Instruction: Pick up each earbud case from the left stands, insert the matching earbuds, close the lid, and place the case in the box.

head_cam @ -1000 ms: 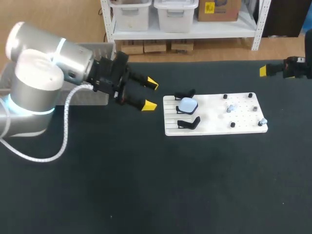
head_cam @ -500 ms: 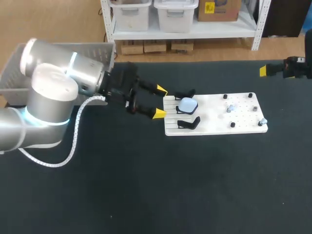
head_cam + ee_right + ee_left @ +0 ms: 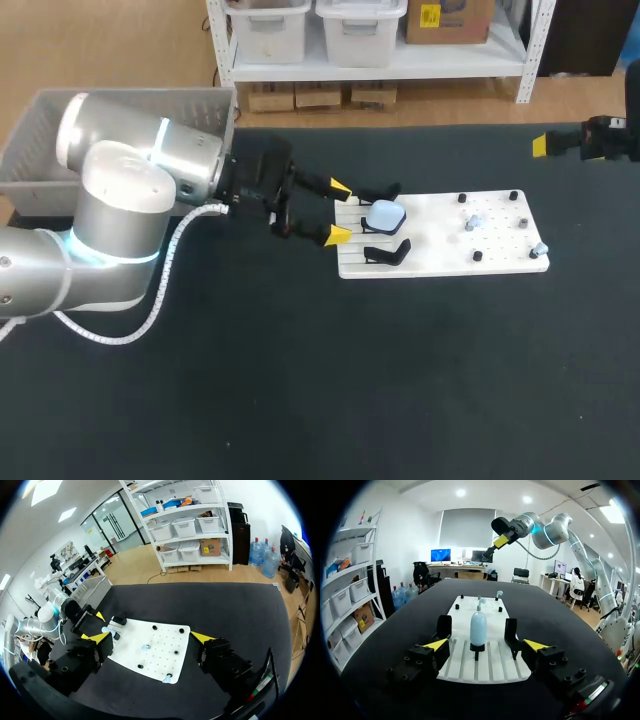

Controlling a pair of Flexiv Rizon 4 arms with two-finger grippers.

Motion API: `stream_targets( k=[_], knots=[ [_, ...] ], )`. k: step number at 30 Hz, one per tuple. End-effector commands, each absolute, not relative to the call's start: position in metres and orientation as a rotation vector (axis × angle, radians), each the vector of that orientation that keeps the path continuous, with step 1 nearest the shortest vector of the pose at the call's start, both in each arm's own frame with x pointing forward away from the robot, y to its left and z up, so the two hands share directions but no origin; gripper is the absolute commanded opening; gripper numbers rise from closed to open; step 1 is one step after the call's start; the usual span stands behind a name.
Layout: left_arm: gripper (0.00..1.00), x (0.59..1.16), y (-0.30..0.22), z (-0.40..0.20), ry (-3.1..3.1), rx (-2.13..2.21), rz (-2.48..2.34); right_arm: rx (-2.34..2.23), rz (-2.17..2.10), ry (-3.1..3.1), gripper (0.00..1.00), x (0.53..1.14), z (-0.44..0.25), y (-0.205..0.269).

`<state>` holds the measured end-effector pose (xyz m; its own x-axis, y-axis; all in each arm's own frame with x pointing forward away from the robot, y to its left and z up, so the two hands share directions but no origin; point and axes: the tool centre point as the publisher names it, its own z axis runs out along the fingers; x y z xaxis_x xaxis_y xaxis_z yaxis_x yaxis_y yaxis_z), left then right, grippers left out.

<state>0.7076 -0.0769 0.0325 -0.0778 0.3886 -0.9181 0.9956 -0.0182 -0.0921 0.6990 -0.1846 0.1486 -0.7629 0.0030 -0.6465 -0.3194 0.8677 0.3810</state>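
My left end effector (image 3: 339, 211) spread at the edge of the board (image 3: 440, 255), pale case (image 3: 385, 214) upright just ahead, my right end effector (image 3: 150, 637) spread, well apart.

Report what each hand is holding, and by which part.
Nothing is held. The left hand is open, just short of the pale blue earbud case; the right hand is open, far from it.
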Motion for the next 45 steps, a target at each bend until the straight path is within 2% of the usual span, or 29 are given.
stream_targets(
  k=[1,4,15,24,35,45],
  knots=[
    [0.91,0.717,-0.082,0.028,1.539,1.499,-1.105,-0.227,0.630,2.370,1.00,0.699,0.149,-0.185],
    [0.86,0.721,-0.085,0.027,1.539,1.507,-1.117,-0.227,0.630,2.370,1.00,0.699,0.149,-0.185],
    [0.85,0.724,-0.093,0.022,1.558,1.541,-1.145,-0.227,0.630,2.370,1.00,0.699,0.149,-0.185],
    [0.74,0.723,-0.096,0.023,1.580,1.564,-1.145,-0.227,0.630,2.370,1.00,0.699,0.149,-0.185],
    [0.74,0.721,-0.105,0.025,1.564,1.601,-1.135,-0.227,0.630,2.370,1.00,0.699,0.149,-0.185],
    [0.65,0.715,-0.110,0.022,1.566,1.627,-1.135,-0.227,0.630,2.370,1.00,0.699,0.149,-0.185]
  ],
)
